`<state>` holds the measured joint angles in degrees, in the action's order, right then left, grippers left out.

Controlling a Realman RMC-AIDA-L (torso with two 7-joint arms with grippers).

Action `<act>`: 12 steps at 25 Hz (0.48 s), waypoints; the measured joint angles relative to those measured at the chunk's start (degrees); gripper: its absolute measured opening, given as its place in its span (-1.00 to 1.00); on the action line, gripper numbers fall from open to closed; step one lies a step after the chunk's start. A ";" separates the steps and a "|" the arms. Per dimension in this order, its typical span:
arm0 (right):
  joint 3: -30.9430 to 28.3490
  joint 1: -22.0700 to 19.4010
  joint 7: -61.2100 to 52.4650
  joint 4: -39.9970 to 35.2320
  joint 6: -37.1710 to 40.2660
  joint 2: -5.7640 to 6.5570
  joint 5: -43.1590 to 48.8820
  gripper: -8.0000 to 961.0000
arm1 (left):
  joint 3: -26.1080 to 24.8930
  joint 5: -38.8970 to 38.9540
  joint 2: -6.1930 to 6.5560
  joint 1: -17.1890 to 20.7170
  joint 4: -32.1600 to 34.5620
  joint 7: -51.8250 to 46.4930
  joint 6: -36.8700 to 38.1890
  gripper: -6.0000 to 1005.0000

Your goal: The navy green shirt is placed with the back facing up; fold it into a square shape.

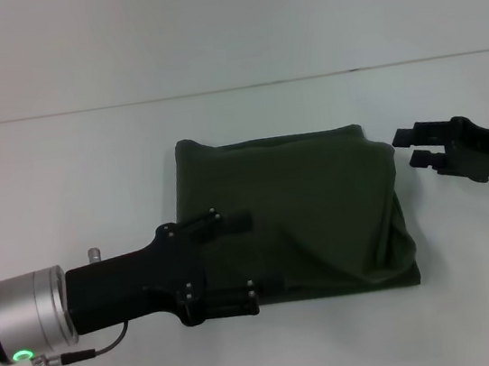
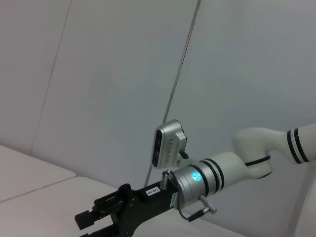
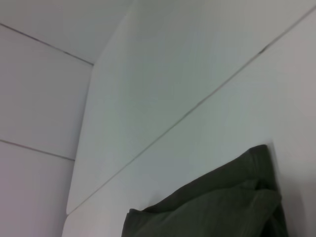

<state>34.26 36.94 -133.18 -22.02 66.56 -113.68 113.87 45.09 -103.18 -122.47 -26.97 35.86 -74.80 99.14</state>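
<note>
Shirt: we see the navy green shirt (image 1: 299, 216) lying folded into a rough square at the middle of the white bench (image 1: 63, 190), plain side up, with soft creases along its right edge.
Left tool: our left tool (image 1: 238, 266) sits over the shirt's near-left edge; its two fingers are spread apart with nothing between them.
Right tool: our right tool (image 1: 408, 147) hovers just beside the shirt's far-right corner, fingers parted, holding nothing.
Right wrist view: we see one shirt corner (image 3: 212, 207) on the bench.
</note>
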 joint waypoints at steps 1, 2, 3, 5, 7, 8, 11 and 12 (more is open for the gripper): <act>0.07 0.15 -0.34 0.22 -0.34 -0.13 0.01 -0.12 | 0.00 0.00 0.02 0.00 0.00 0.00 0.00 0.89; 0.12 0.30 -0.56 0.49 -0.59 -0.27 0.02 -0.03 | 0.00 0.00 0.04 -0.01 0.00 0.00 0.00 0.89; 0.14 0.42 -0.62 0.79 -0.94 -0.35 0.03 0.06 | 0.00 0.00 0.05 0.00 0.00 0.01 0.01 0.89; 0.16 0.67 -0.66 1.40 -1.53 -0.59 0.02 0.24 | 0.00 0.00 0.02 0.00 0.00 0.04 0.00 0.89; 0.18 0.89 -0.67 1.64 -1.76 -0.86 -0.02 0.42 | 0.00 -0.02 0.00 -0.01 0.00 0.04 0.01 0.89; 0.19 1.00 -0.68 1.66 -1.85 -0.99 -0.03 0.42 | 0.00 -0.04 0.00 -0.04 0.00 0.01 0.03 0.89; 0.03 1.22 -0.61 1.69 -2.10 -1.27 -0.05 0.45 | 0.00 -0.05 -0.02 -0.05 0.00 -0.01 0.08 0.89; -0.07 1.28 -0.47 1.69 -2.13 -1.37 -0.05 0.46 | 0.00 -0.05 -0.03 -0.03 0.00 -0.01 0.08 0.89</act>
<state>34.19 38.23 -133.65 -20.33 64.43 -115.05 113.82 45.09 -103.23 -122.50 -27.00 35.86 -74.81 99.23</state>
